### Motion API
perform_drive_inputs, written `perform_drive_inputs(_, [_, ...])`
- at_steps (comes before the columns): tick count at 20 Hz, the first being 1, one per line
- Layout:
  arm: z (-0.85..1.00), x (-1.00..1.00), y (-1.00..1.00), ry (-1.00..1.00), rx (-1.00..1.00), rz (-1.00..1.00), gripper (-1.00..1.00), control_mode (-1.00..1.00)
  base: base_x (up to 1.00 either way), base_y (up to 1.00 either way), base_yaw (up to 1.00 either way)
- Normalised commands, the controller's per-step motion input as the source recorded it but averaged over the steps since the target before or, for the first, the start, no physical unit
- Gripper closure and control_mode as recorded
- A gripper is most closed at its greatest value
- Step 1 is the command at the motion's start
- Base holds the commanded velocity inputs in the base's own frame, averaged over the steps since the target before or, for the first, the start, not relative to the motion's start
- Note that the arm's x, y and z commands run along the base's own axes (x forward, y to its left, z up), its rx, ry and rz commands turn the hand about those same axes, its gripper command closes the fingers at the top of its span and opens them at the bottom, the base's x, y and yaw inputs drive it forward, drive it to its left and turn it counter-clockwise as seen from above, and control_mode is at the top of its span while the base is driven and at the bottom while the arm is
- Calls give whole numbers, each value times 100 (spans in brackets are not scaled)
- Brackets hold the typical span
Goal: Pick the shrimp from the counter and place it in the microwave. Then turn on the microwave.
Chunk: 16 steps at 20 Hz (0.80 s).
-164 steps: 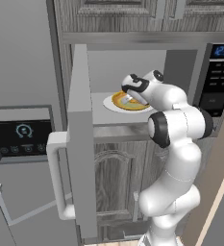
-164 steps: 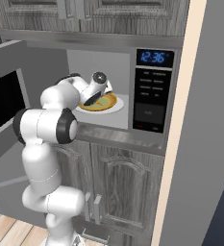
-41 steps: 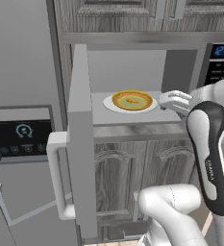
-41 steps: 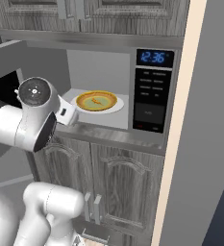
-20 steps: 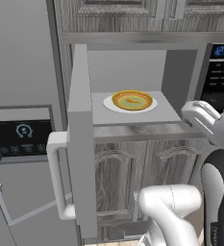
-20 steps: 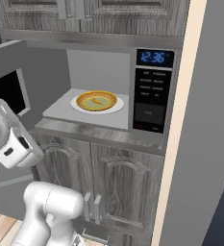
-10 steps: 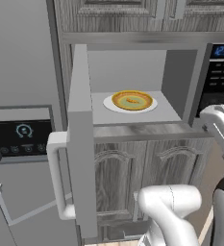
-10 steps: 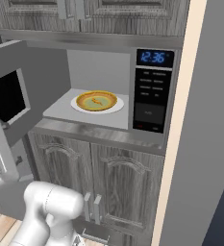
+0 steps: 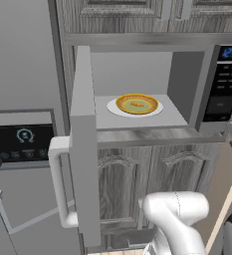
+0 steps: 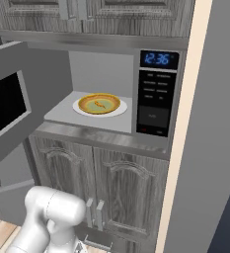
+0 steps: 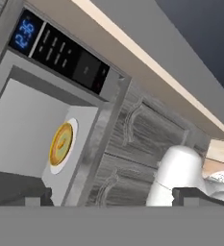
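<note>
Swung clear of the cavity since earlier, jaws spread wide and empty. Tiny orange-pink shrimp (image 10: 101,104) resting in yellow bowl (image 10: 99,104) at frame centre inside silver-grey built-in microwave (image 10: 158,94), door (image 9: 83,144) left open, presumably awaiting closing.

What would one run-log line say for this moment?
shrimp: in bowl inside microwave | door: open | gripper: open, empty, outside

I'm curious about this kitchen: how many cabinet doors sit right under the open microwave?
2. The left cabinet door and the right cabinet door sit side by side below the microwave. More may lie beyond the frame.
</note>
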Motion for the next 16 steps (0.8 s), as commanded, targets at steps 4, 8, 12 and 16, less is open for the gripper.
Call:
perform_drive_inputs(4, [7, -45, 0, 0, 9, -17, -100, -100, 0, 0, 0])
perform_drive_inputs(8, [6, -51, 0, 0, 10, -17, -100, -100, 0, 0, 0])
perform_drive_inputs(12, [4, -43, 9, -3, 9, -15, -100, -100, 0, 0, 0])
perform_drive_inputs(16, [1, -31, 12, -2, 6, -17, -100, -100, 0, 0, 0])
